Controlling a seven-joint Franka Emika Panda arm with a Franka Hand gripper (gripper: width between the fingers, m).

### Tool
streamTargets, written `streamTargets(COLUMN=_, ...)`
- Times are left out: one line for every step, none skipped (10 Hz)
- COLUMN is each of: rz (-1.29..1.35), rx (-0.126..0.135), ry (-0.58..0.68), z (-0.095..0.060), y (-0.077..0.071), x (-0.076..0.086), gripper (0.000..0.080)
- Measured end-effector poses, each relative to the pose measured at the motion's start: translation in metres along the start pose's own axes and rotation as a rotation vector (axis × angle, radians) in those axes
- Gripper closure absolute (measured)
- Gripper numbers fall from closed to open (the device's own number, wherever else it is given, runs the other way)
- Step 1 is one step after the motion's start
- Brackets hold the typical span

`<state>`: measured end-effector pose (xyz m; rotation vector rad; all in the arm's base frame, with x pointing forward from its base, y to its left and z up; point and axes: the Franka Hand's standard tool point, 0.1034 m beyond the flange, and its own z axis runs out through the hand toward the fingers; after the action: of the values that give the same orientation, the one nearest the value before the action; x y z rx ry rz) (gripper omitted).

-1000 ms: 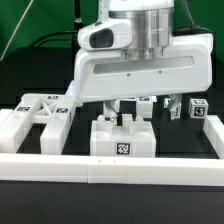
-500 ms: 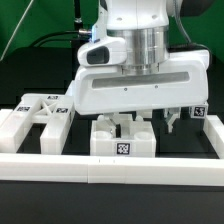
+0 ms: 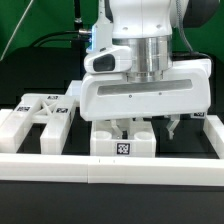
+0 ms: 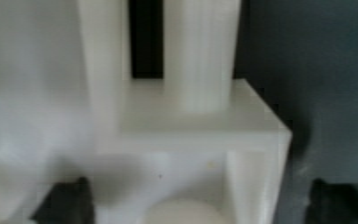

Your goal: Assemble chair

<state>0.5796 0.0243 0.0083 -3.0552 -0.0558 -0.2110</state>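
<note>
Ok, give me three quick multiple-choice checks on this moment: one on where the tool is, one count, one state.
1. The tool hangs: A astride the middle block's right wall; B clear of every part; C over the slotted part.
2. Tags on the middle block's front face: A none; B one; C three.
3. The slotted part is: A in the tool; B stacked on the middle block; C lying apart from the tool.
Answers: 1 A, the exterior view shows its fingers lowered astride that wall; 2 B, a single tag faces that camera; 3 C, it lies at the exterior view's left, untouched.
</note>
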Motion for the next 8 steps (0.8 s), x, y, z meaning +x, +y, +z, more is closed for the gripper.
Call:
streamTargets(rz=0.0, rx=0.0, ry=0.0, z=0.0001, y=0.0, x=-0.0001, gripper=0.0361)
streamTargets(rz=0.0, rx=0.0, ry=0.0, z=0.0001, y=0.0, x=-0.0001, gripper=0.0361)
streamTargets(rz=0.0, rx=0.0, ry=0.0, z=0.0002, y=0.0, x=-0.0002, gripper=0.0543)
streamTargets(rz=-0.001, rx=0.0, ry=0.0, z=0.0002, y=0.0, x=-0.0001, gripper=0.0679)
streamTargets(rz=-0.001, rx=0.0, ry=0.0, z=0.0002, y=0.0, x=0.0, gripper=0.0679)
streamTargets(rz=-0.001, rx=0.0, ry=0.002, z=-0.0003, y=0.0, x=0.0009, gripper=0.0768)
streamTargets(rz=-0.001, rx=0.0, ry=0.002, z=-0.0003, y=0.0, x=0.0009, gripper=0.0768)
streamTargets(rz=-0.001, rx=0.0, ry=0.002, z=-0.0003, y=0.0, x=0.0009, gripper=0.0768)
